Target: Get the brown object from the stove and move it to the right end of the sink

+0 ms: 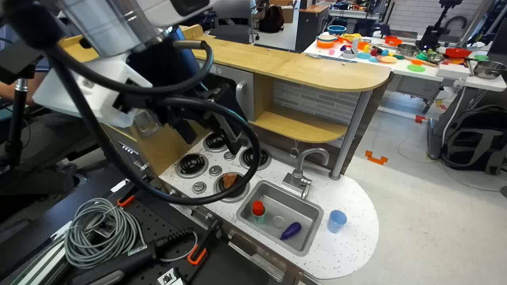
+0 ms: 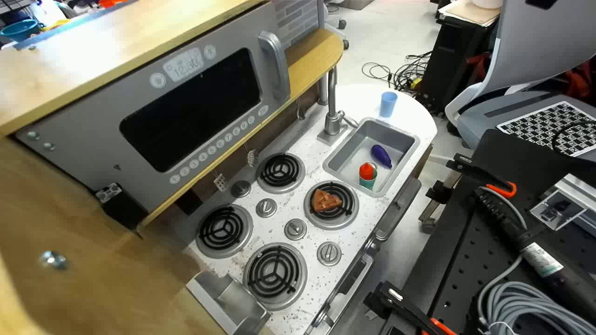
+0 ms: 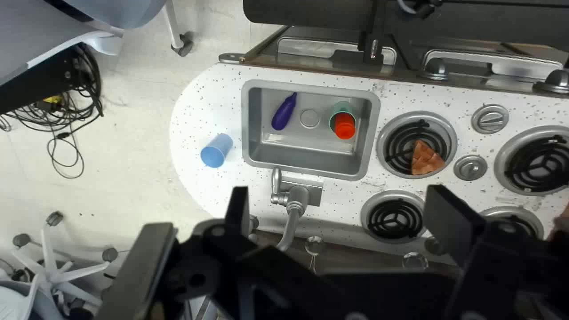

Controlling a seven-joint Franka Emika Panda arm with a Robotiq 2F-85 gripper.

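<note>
Over the stove point(image 2: 288, 204), come down slow & vertical. The sink point(image 3: 306, 160) is the drop-off per the task; its R end I take as the side away from the stove. The burner point(image 3: 402, 142) just beside the sink is the pickup spot. The fingers point(image 3: 239, 206) are spread wide w/ nothing held, so this is prob. the reach step. The brown wedge point(image 2: 326, 201) lies off-centre on that burner: straddle its broad part w/o pressing down, as a grip nr the point may slip, lift clear of the sink rim before crossing, & don't land on the purple piece point(image 3: 283, 113). Hard to see: the arm point(image 1: 111, 25), cut off up top in an exterior view; the cable loop point(image 1: 190, 200) there, masking part of that burner; the faucet point(image 3: 298, 198) in wrist view, its spout lost behind the fingers; & the wedge's thickness, tough to judge.
</note>
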